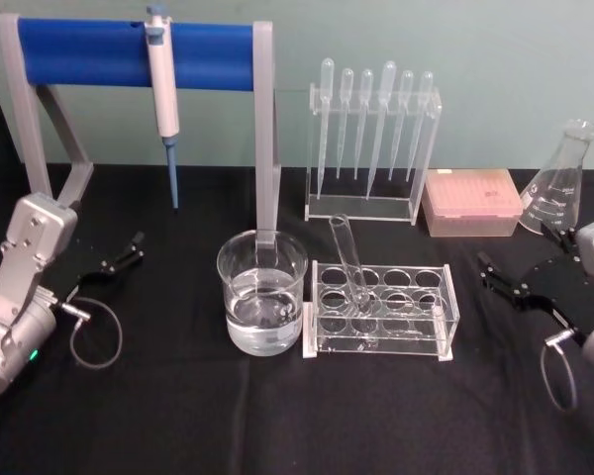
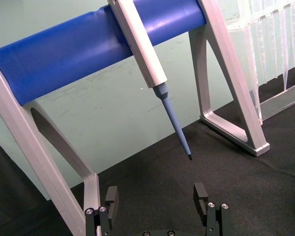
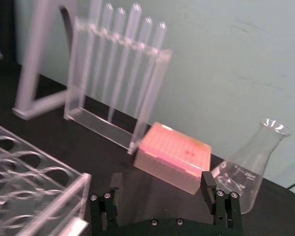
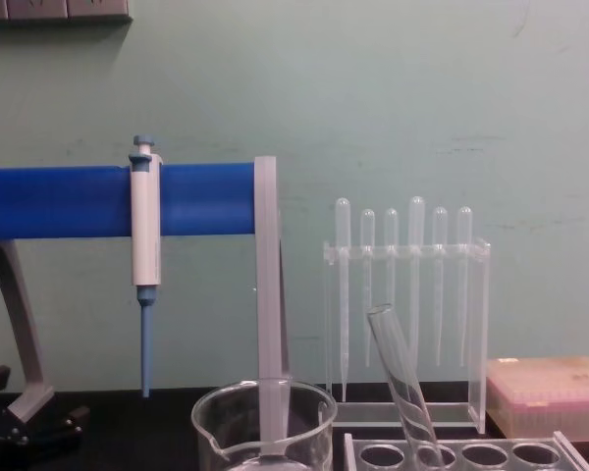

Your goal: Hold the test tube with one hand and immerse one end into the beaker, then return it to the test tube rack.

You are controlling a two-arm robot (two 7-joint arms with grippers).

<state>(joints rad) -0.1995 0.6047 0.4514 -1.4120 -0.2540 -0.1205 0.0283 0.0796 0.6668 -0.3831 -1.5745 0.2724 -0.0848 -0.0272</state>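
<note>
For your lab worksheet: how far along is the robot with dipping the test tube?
Done: nothing visibly; the long clear glass test tube leans in the clear plastic rack beside the wide part-filled glass beaker. In hand: nothing; the black left gripper and right gripper rest apart, fingers open. Left, it seems: grasping, dipping, returning.

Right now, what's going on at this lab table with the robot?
Nothing is being handled yet. The long clear glass test tube leans in the clear plastic rack, just right of the wide glass beaker holding clear liquid. The left gripper and right gripper sit open, low over the black table at either side, apart from the glassware.
</note>
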